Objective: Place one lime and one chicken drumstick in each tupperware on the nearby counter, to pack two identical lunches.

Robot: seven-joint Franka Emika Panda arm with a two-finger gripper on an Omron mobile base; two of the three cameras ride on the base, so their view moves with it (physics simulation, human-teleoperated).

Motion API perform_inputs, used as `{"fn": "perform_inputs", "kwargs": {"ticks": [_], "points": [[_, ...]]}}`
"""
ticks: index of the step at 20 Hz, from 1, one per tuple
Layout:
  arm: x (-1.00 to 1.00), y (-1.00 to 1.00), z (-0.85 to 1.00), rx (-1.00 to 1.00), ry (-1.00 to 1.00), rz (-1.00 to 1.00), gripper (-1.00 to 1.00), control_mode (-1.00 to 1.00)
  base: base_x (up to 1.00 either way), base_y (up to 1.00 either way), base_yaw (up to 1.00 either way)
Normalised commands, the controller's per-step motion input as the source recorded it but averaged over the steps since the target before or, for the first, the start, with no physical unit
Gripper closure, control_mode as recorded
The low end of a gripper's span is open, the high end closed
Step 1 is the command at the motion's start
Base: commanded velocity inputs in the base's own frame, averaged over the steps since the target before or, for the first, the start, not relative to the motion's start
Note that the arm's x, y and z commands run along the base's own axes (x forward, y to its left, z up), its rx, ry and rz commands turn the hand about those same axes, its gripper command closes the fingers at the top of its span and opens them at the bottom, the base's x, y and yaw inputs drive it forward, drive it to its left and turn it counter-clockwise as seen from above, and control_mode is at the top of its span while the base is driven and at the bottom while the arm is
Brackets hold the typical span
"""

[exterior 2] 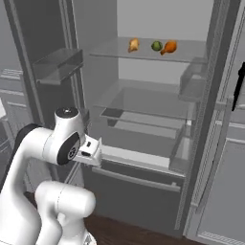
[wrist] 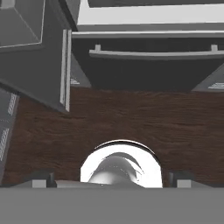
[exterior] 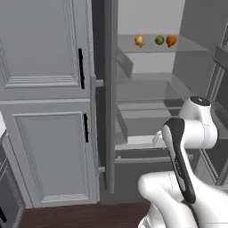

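The lime (exterior: 159,40) sits on the top glass shelf (exterior: 187,44) of the open fridge, and that shelf serves as the landmark here. In the left base view the lime lies in the middle of a short row: a yellowish food item (exterior: 140,41) is just to its left and the orange chicken drumstick (exterior: 171,41) just to its right, all three resting on the shelf and close together. The right base view shows the same row, with the lime (exterior 2: 156,46) between the yellowish item (exterior 2: 133,45) and the drumstick (exterior 2: 168,47).

Below that shelf are further glass shelves and, lower still, a drawer with a long bar handle (wrist: 157,54). The fridge door (exterior: 110,89) stands open to the left of the shelf, edge-on in the left base view, with grey cabinet doors (exterior: 44,102) beyond it.

The white arm (exterior 2: 62,143) is folded well below the top shelf, in front of the drawer level. The pincer (wrist: 112,181) points down at the dark wooden floor (wrist: 131,118), well apart from the food; its fingertips (wrist: 38,183) stand wide at the two sides of the hand view, released and grasping nothing.
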Motion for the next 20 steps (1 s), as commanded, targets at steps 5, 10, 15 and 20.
{"fn": "perform_inputs", "kwargs": {"ticks": [5, 10, 15, 20], "points": [[0.0, 0.0, 0.0, 0.0, 0.0, 0.0, -1.0, 1.0, 0.82, -0.24, -0.29], [0.0, 0.0, 0.0, 0.0, 0.0, 0.0, -1.0, 1.0, 0.66, -0.25, -0.25], [0.0, 0.0, 0.0, 0.0, 0.0, 0.0, -1.0, 1.0, 0.15, -0.75, 0.0], [0.0, 0.0, 0.0, 0.0, 0.0, 0.0, -1.0, 1.0, 0.37, -0.16, 0.0]]}}
